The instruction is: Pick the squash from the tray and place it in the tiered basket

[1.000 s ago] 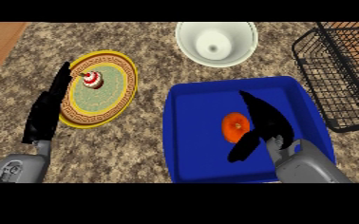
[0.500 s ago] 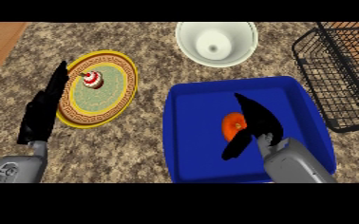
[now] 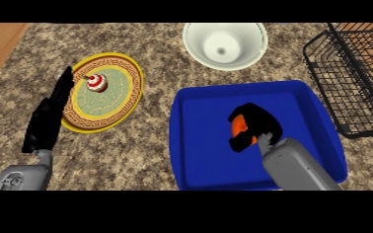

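A speckled brown and grey stone counter [image 3: 153,143] fills the view from above. A strip of pale wood [image 3: 10,35] shows at the top left corner.

The squash [image 3: 238,126] shows only as a small patch of bright orange, since a hand covers most of it. It sits inside the blue tray [image 3: 207,153], near the tray's middle. I cannot tell whether it rests on the tray floor or is raised off it.

The right hand [image 3: 256,122], black on a grey forearm, comes in from the lower right. Its fingers and thumb are curled over and around the squash.

The left hand [image 3: 48,117] rests at the left edge just beside the plate, fingers straight and pointing up the view, with nothing in it.

There are 4 containers:
- The blue tray holds only the squash.
- A white bowl [image 3: 249,38] stands above the tray, holding nothing.
- A yellow plate [image 3: 115,109] with a patterned brown rim lies to the left, and 1 small red and white item [image 3: 96,83] sits on it.
- A black wire tiered basket [image 3: 341,86] stands at the right edge, just beside the tray's far corner.
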